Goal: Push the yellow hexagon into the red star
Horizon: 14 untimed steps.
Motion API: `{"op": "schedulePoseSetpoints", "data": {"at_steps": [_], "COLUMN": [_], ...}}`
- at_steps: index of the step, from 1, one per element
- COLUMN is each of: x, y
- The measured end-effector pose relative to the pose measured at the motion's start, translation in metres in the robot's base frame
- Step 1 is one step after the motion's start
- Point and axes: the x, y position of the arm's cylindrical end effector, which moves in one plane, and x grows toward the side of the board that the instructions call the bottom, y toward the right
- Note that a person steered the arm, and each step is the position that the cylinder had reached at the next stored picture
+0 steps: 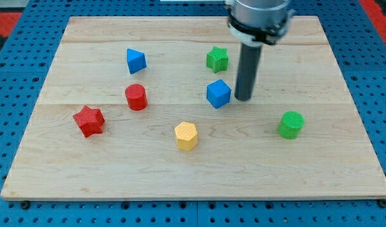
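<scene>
The yellow hexagon (186, 135) sits on the wooden board just below its middle. The red star (89, 121) lies at the view's left, well apart from the hexagon. My tip (244, 98) rests on the board just right of the blue cube (218, 94), above and to the right of the yellow hexagon, and touches neither the hexagon nor the star.
A red cylinder (136, 97) stands between the star and the cube. A blue triangular block (135, 60) is at upper left, a green star (217, 59) above the cube, a green cylinder (291, 124) at right. The wooden board (67, 170) lies on a blue pegboard.
</scene>
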Motion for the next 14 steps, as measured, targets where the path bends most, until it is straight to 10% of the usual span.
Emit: {"op": "schedulePoseSetpoints", "data": {"at_steps": [3, 14], "x": [0.089, 0.025], "y": [-0.053, -0.212]}}
